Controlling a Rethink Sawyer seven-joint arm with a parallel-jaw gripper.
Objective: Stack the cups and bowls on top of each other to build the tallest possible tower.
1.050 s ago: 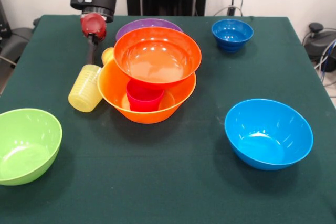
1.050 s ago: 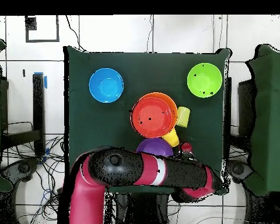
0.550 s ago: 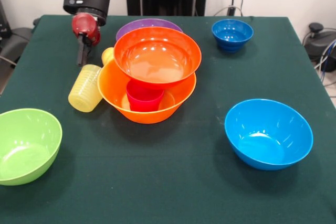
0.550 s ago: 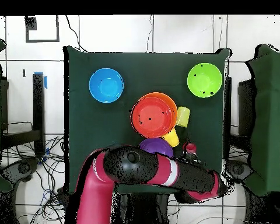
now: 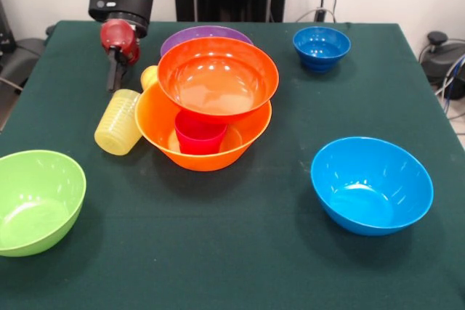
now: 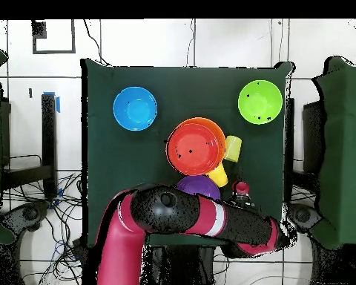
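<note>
No brand marks, labels or legible writing show on any item.

Containers: the tower (image 5: 207,110) sits at table centre. Its base is the orange-yellow bowl (image 5: 163,132), which contains an upright red-pink cup (image 5: 199,134). The red-orange bowl (image 5: 218,78) rests tilted on top of that cup; its interior is empty. The purple bowl (image 5: 203,34) sits just behind the tower, at 12 o'clock from it. The pale yellow ribbed cup (image 5: 118,123) lies on its side at 9 o'clock, touching the base bowl. An orange-yellow cup (image 5: 149,76) lies at 10 o'clock. The lime green bowl (image 5: 33,201), light blue bowl (image 5: 372,184) and dark blue bowl (image 5: 321,47) stand apart, all empty.

Claw: the gripper (image 5: 114,78) hangs above the table at 10 o'clock from the tower, holding nothing. Its jaws are wide open.
</note>
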